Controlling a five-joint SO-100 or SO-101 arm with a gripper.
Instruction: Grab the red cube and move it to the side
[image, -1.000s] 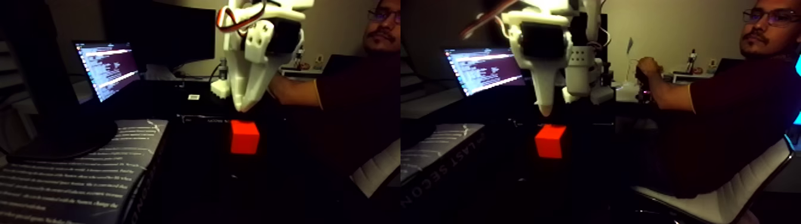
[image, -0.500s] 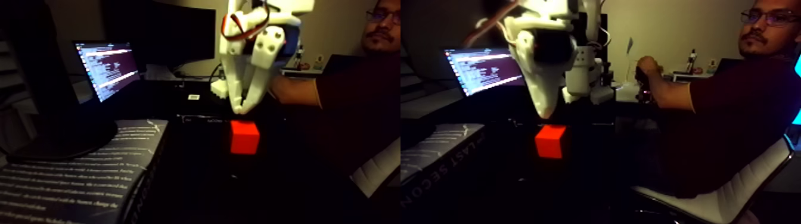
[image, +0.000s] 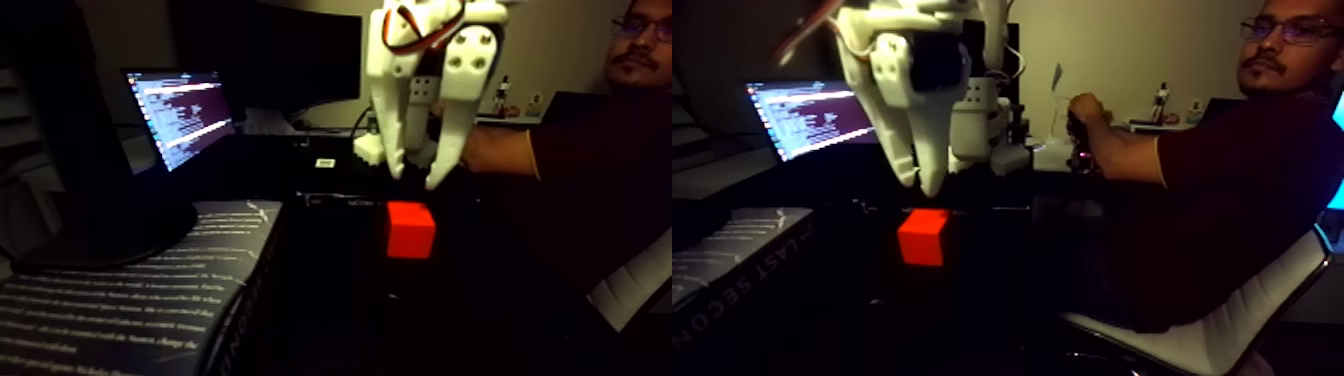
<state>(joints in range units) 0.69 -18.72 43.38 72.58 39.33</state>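
Across the dark counter (image: 330, 320), the biggest thing is the closed book (image: 130, 290) filling the 8 o'clock corner of the left half of the fixed view, its near edge lying well to the left of the red cube (image: 410, 229). A person (image: 1200, 190) sits at 3 o'clock in the right half, forearm reaching toward the arm's base, and a lit laptop screen (image: 180, 115) stands at 10 o'clock behind the book.

Hanging from 12 o'clock, the white gripper (image: 415, 178) points down with its fingers (image: 445, 165) spread, tips just above the cube and not touching it. The cube rests flat on the counter, square to the camera, apart from everything else.

The step in hand looks like the descent to grasp. To do it well, keep the fingers apart, centre the gap over the cube so one tip passes each side, lower until the tips reach mid-height of the faces, then close evenly.

For the move aside, bare counter toward 4 o'clock of the cube seems the freest; toward 9 o'clock the book edge is the obstacle, so lift before travelling that way.
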